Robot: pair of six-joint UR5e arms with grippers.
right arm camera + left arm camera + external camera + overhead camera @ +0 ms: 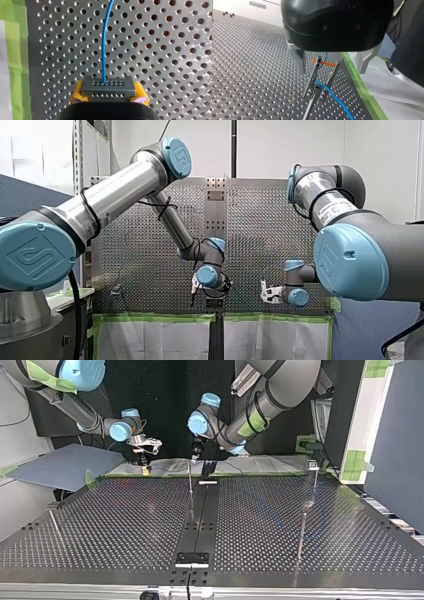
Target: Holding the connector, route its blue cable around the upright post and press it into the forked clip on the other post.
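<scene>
Connector (108,88) small, rigid, light, pinched between the yellow pads (75,96) of right tool (108,98) above the bench (175,50); best held right there by the body. Blue cable (103,45) thin and springy, likely to pop loose unless kept taut. Visible only from left wrist: cable down in forked clip (314,75), left tool (331,62) spread open over it.

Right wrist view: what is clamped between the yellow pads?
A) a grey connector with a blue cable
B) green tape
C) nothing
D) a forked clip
A: the grey connector sits between the right gripper's pads, with the blue cable leaving it.
</scene>
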